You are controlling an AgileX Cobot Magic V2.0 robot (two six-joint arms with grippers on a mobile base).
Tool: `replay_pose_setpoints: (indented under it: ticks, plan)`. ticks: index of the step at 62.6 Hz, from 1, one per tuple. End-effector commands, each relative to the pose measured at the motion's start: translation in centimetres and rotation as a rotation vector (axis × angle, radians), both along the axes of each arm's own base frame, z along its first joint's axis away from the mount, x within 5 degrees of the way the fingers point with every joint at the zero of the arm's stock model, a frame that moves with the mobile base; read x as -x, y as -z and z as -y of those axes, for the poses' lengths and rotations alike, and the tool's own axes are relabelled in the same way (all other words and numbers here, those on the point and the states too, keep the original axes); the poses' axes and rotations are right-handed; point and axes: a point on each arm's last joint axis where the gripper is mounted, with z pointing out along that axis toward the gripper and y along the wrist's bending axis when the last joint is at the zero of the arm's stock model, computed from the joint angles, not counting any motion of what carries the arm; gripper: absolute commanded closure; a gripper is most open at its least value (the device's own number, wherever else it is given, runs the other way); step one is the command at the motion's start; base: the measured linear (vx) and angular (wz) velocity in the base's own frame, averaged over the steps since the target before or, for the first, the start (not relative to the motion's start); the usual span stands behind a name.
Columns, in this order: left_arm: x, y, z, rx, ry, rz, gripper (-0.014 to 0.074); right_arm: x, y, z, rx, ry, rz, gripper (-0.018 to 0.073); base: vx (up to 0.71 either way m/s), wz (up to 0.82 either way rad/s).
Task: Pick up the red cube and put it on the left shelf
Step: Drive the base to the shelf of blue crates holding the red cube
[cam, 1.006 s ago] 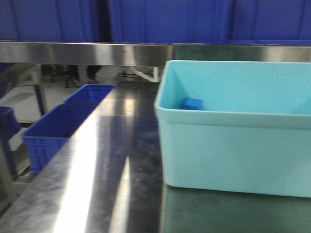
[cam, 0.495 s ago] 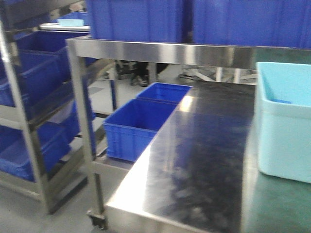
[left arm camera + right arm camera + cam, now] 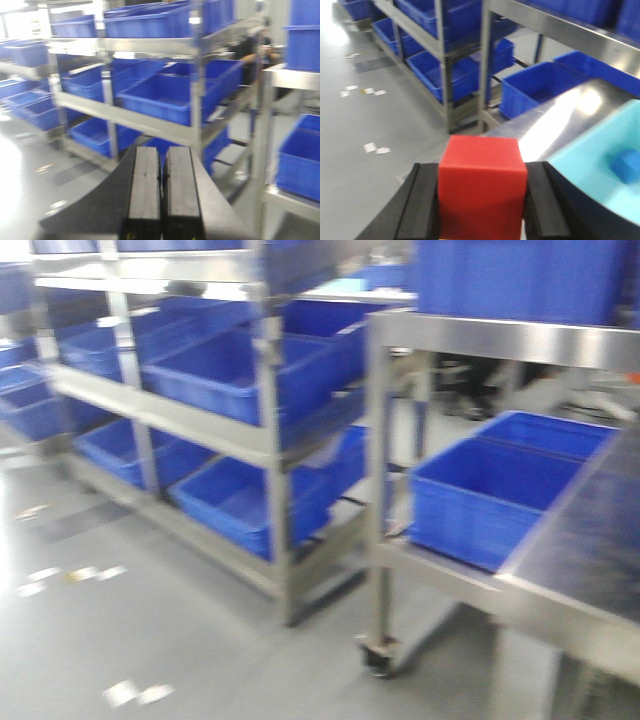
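- The grey floor [image 3: 150, 640] fills the lower left of your front view, with a few pale scraps on it.
- The shelf rack [image 3: 272, 500] stands on that floor at the left. It is steel-framed with several tiers. Your left wrist view faces it, and your right wrist view catches its lower tiers.
- A steel table [image 3: 590, 540] comes in from the right edge of the front view, with an upper steel shelf above its top.
- Blue bins [image 3: 220, 375] fill the rack's tiers, and 2 more blue crates [image 3: 490, 500] sit side by side on a lower ledge at the table's left side.
- A turquoise tub [image 3: 590, 165] shows at the right edge of your right wrist view, resting on the table top.
- Your left gripper [image 3: 161, 150] has its 2 black pads [image 3: 145, 185] pressed together with nothing between them, and it points toward the rack.
- Your right gripper [image 3: 481, 200] is clamped on the red cube [image 3: 481, 165], with 1 finger against each side face.
- The red cube is held off every surface, well apart from the rack and not on any shelf. The floor and the table's edge lie behind it in that view.
- A small blue cube [image 3: 625, 167] lies inside the tub.
- 1 caster [image 3: 378, 655] sits under the table's near leg.
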Motion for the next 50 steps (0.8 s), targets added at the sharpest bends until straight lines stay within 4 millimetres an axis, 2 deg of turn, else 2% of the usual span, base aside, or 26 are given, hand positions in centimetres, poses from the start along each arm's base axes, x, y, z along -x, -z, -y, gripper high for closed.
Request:
replay_pose_setpoints:
  ticks: [1, 30, 50]
  plan:
    - [0.07, -0.02, -0.03, 0.015, 0.0, 0.072, 0.0506, -0.12, -1.44, -0.05, 0.012, -0.011, 0.095, 0.0368, -0.14, 0.8]
    - [0.07, -0.02, -0.03, 0.015, 0.0, 0.072, 0.0506, -0.12, -1.41, -0.04, 0.013, -0.01, 0.092, 0.0368, -0.06, 0.88]
    - [0.07, -0.02, -0.03, 0.015, 0.0, 0.072, 0.0506, -0.12, -1.41, -0.02, 0.015, -0.009, 0.092, 0.0368, 0.13, 0.74]
